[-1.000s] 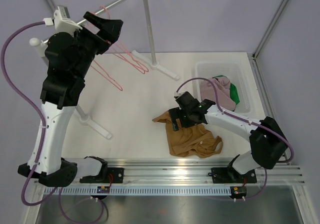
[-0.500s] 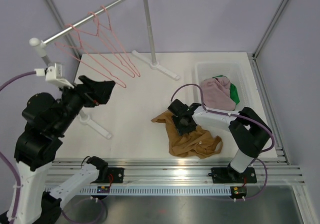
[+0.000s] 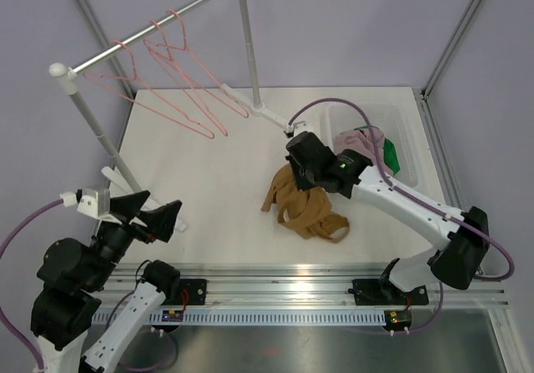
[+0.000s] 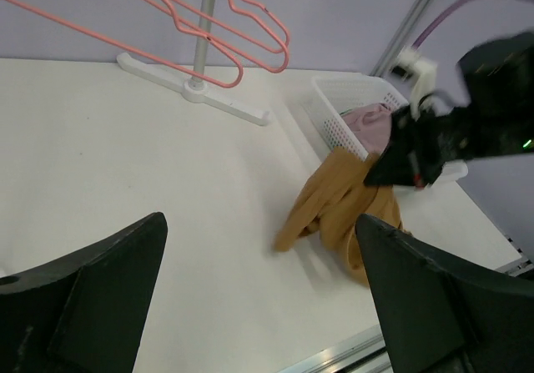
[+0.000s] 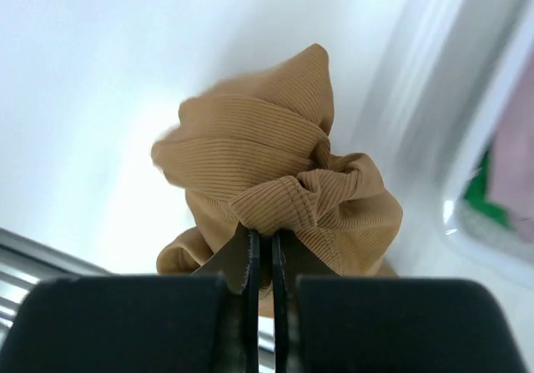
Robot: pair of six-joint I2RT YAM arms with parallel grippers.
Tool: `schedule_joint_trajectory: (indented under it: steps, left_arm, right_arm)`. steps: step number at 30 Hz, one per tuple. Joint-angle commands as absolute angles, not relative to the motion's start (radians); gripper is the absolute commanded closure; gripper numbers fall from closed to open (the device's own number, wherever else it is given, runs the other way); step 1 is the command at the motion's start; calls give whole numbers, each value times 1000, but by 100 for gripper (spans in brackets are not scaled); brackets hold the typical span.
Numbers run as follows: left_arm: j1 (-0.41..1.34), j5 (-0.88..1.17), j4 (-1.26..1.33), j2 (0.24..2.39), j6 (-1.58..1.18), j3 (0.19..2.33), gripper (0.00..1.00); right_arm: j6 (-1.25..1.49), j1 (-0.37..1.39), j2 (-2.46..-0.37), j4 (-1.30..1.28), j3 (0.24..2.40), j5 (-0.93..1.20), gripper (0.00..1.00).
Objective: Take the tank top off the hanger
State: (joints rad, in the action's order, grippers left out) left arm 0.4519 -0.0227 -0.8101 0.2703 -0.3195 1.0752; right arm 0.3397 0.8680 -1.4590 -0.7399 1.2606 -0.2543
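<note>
Since a second ago my right gripper point(image 5: 260, 260) has pinched shut on the tan tank top point(image 5: 275, 164) and lifted a bunch; the left arm has dropped low. Left gripper point(image 3: 154, 214) jaws wide apart, empty. Pink hangers point(image 3: 179, 89) hang bare, so removal looks done. Top trails on the table point(image 3: 209, 189) beside the basket point(image 4: 329, 118); path unobstructed.

The tank top point(image 5: 275, 173) is ochre-brown with fine ribbing. The hangers point(image 3: 188, 98) are pink, the table point(image 3: 217, 189) white, the basket point(image 3: 409, 118) translucent white, its cloths dusty pink point(image 3: 357, 146) and green point(image 3: 390, 158). The cables point(image 3: 334, 103) are purple.
</note>
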Motion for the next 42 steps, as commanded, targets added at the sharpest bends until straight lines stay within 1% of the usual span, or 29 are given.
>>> schedule_joint_trajectory:
  steps: [1, 3, 4, 5, 6, 8, 13, 14, 16, 19, 21, 25, 30, 33, 35, 36, 37, 40, 41, 42]
  left_arm:
    - [454, 17, -721, 144, -270, 977, 1]
    - [454, 3, -703, 92, -281, 911, 1]
    - [454, -52, -696, 62, -290, 898, 1]
    - [454, -72, -696, 57, -305, 887, 1]
    - [454, -84, -698, 55, -304, 878, 1]
    - [454, -124, -718, 77, -302, 879, 1]
    - [454, -242, -745, 106, -325, 855, 1]
    - [454, -251, -744, 95, -330, 847, 1]
    - [454, -267, -747, 86, -336, 842, 1]
    - [454, -278, -747, 60, -345, 831, 1]
    - [454, -279, -747, 46, -345, 828, 1]
    - [454, -290, -750, 37, -351, 827, 1]
    - [454, -313, -756, 40, -356, 831, 1]
    - [453, -389, -782, 40, -382, 844, 1]
    - [453, -425, -798, 38, -399, 853, 1]
    - [453, -467, -817, 41, -408, 859, 1]
    - [453, -485, -822, 46, -419, 865, 1]
    - [453, -518, -841, 72, -425, 877, 1]
    - [453, -520, -844, 84, -425, 882, 1]
    - [453, -523, -851, 109, -426, 885, 1]
  right_arm:
    - [310, 864, -1373, -839, 1458, -451, 100]
    - [282, 841, -1379, -894, 1584, -514, 100]
    - [270, 809, -1390, -908, 1624, -528, 100]
    - [246, 784, -1396, -932, 1706, -558, 100]
    - [232, 760, -1405, -942, 1745, -567, 100]
    - [201, 660, -1423, -950, 1846, -554, 100]
    - [147, 479, -1457, -896, 1953, -511, 100]
    - [149, 413, -1459, -875, 1960, -450, 100]
    - [167, 352, -1463, -853, 1953, -390, 100]
    - [187, 259, -1468, -776, 1869, -353, 100]
    - [210, 194, -1494, -732, 1768, -316, 100]
    - [255, 155, -1575, -669, 1570, -266, 100]
    - [290, 146, -1757, -692, 1517, -229, 100]
    - [324, 134, -1859, -716, 1496, -178, 93]
    - [328, 123, -1908, -742, 1511, -140, 87]
    - [331, 121, -1943, -753, 1525, -138, 86]
    - [330, 121, -1947, -768, 1541, -150, 85]
    - [333, 120, -1892, -787, 1580, -181, 76]
    - [334, 120, -1873, -801, 1600, -186, 69]
    - [333, 118, -1846, -822, 1629, -192, 54]
